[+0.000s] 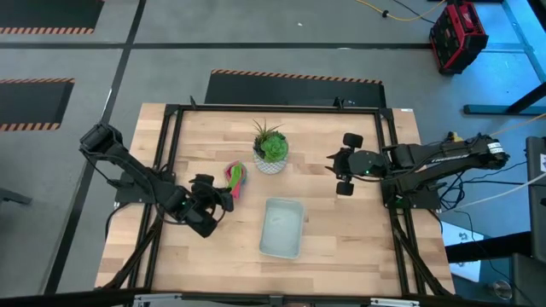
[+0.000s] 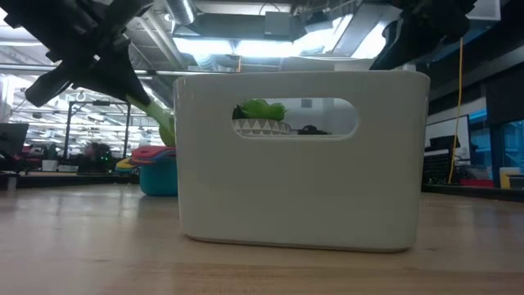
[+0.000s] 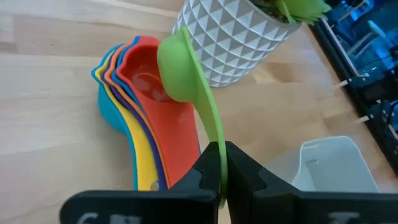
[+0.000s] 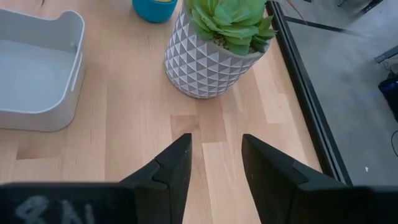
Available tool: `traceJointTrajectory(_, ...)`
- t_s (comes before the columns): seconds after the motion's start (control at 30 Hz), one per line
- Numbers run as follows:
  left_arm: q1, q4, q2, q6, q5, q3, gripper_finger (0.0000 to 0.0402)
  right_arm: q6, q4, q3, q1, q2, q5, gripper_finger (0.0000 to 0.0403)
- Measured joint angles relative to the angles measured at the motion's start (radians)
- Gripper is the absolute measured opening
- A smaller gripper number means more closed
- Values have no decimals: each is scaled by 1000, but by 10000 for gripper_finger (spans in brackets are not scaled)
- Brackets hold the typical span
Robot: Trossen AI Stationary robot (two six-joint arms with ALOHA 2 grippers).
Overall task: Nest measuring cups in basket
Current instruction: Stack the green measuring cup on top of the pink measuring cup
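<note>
A stack of nested measuring cups [image 3: 140,106], with teal outermost and orange-red innermost, lies on the table left of the white plant pot [image 1: 270,155]. My left gripper [image 3: 222,163] is shut on a green measuring cup [image 3: 177,65], whose bowl hangs over the stack. In the low view the green cup [image 2: 164,123] shows just above the stack [image 2: 155,168]. The pale basket [image 1: 281,228] stands on the table nearer the front, with nothing in it that I can see. My right gripper [image 4: 214,155] hovers open, right of the plant pot, with nothing between its fingers. My left gripper pinches the green cup's flat handle [image 3: 214,140] between its two fingers, near the handle's free end. The fingers slant down from the table's left side and lie along the handle. The bowl [image 3: 176,62] is over the orange-red cup; whether it touches, I cannot tell.
The white pot with the green plant [image 4: 214,59] stands close behind the stack and between the two arms. The basket [image 4: 37,68] is to the near right of the stack. Bare wood lies around the basket and at the table's near edge.
</note>
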Motion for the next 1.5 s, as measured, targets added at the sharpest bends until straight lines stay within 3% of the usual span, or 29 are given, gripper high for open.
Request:
traceJointTrajectory(0.4, 54, -1, 0, -14, 93, 0, 8, 0, 1, 0, 0, 0, 0, 145)
traceJointTrajectory(1.17, 99, 0, 0, -39, 125, 0, 13, 3, 1, 0, 0, 0, 0, 145)
traceJointTrajectory(1.5, 129, -1, 0, -30, 157, 0, 90, 3, 1, 0, 0, 0, 0, 145)
